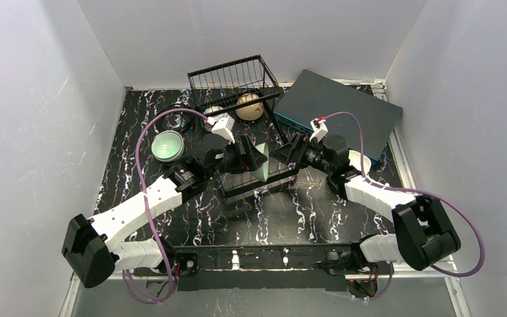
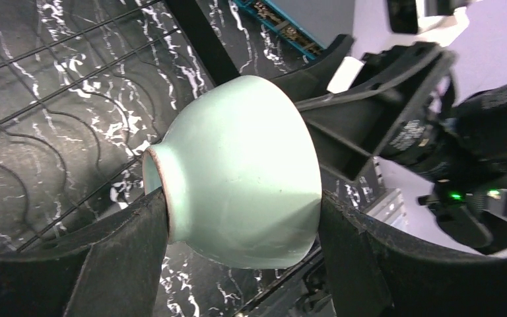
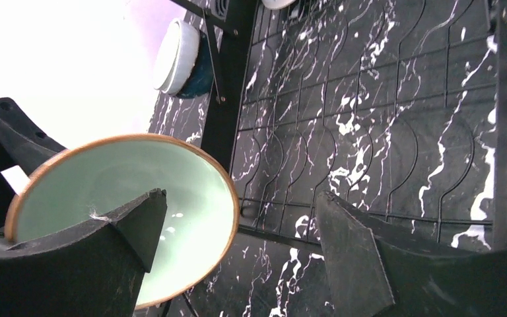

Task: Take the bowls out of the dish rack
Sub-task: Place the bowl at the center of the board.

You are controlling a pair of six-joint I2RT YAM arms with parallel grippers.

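Since the pale green bowl [image 2: 244, 165] must leave the dish rack [image 1: 234, 79], the left gripper [image 2: 244, 208] holds it sideways between its fingers, wires just below. The right gripper [image 3: 237, 198] gapes wide at the bowl's mouth, maybe to take it.

Green bowl [image 1: 261, 164] between left gripper [image 1: 247, 160] and right gripper [image 1: 284, 155].

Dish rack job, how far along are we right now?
Done: a green bowl sits on the table, left of the dish rack. In hand: the left gripper clamps a mint bowl sideways above the rack; the right gripper is open, straddling its rim. Left: a beige bowl and a pale one at the rack's far end.
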